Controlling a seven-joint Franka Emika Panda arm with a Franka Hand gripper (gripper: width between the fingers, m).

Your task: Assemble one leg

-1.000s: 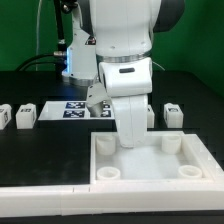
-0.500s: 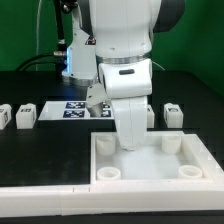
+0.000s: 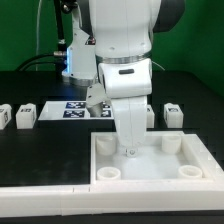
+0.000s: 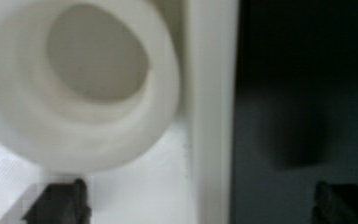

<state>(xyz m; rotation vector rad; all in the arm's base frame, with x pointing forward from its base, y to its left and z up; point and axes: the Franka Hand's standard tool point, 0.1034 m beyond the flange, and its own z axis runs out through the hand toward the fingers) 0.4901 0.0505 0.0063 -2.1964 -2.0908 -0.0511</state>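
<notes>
We see a green backdrop (image 3: 20, 30) behind, w/ a black table (image 3: 45, 150) in front. Bluish glow (image 3: 68, 60) at the back, towards the exterior view's left; dark cable (image 3: 35, 62) just beside it.

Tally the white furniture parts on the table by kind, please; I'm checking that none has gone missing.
Legs: 4 (one partly hidden behind the arm)
Tray-like piece with corner sockets: 1
Total: 5
</notes>
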